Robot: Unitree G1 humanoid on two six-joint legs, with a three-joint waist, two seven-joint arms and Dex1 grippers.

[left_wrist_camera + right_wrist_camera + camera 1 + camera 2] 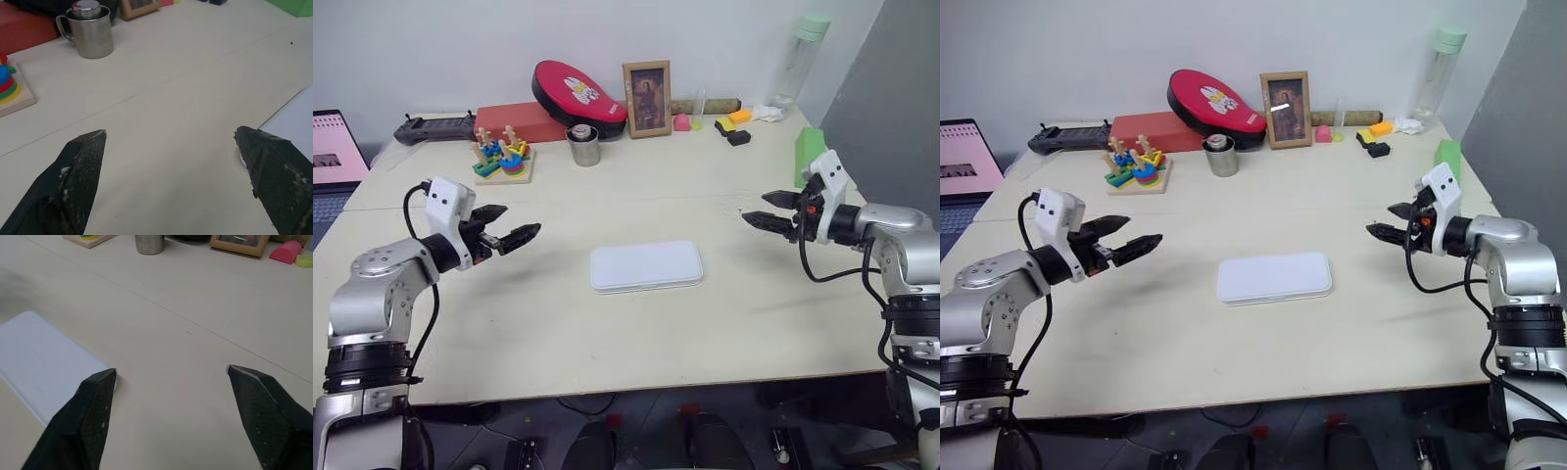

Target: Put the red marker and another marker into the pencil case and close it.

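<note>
Claws, left (521, 224) and right (760, 209), gape empty either side of the shut pencil case (645, 265), metal mug (583, 145) behind.

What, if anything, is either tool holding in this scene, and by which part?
Nothing is held. The left tool and the right tool both stand open and empty above the table, either side of the closed flat white plastic pencil case.

Flat white pencil case (646, 266) with round corners, lid shut, lying flat in the middle of the table (607, 333).
</note>
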